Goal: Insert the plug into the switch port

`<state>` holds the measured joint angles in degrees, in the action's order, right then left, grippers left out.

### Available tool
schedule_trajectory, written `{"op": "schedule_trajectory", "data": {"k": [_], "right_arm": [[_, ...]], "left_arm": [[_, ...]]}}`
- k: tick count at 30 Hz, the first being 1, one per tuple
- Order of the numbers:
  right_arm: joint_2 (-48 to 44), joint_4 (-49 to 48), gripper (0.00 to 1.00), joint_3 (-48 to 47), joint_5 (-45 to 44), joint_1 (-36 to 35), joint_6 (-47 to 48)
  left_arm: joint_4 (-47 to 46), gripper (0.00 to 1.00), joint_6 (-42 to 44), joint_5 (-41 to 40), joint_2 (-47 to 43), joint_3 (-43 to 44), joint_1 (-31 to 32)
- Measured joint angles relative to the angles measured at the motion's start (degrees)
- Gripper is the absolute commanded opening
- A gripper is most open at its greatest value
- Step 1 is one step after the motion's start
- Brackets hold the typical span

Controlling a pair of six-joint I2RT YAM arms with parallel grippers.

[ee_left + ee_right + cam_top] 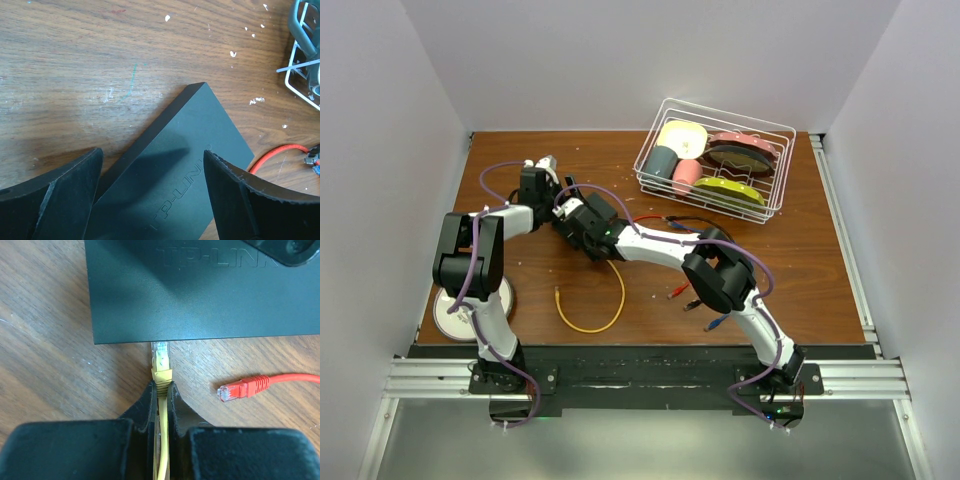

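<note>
The switch is a flat matte-black box lying on the wooden table. It also shows in the right wrist view. My left gripper is open, one finger over the switch's top, the other beside its edge. My right gripper is shut on the yellow cable just behind its plug. The plug's clear tip meets the switch's near edge; I cannot tell how far it is in a socket. In the top view both grippers, left and right, meet a little left of the table's middle and hide most of the switch.
A red cable with its loose plug lies right of the yellow plug. The yellow cable loops toward the front. A white wire dish basket stands back right. A white disc lies front left.
</note>
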<state>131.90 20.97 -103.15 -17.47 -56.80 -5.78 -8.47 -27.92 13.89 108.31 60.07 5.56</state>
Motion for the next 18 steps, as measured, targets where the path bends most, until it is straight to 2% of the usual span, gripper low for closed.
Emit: {"op": "schedule_trajectory", "data": {"k": [18], "right_arm": [[2.1, 3.43, 0.0, -3.78, -2.82, -0.48, -1.14]], "left_arm": [[-2.47, 0.87, -0.02, 0.92, -0.22, -1.46, -0.31]]}}
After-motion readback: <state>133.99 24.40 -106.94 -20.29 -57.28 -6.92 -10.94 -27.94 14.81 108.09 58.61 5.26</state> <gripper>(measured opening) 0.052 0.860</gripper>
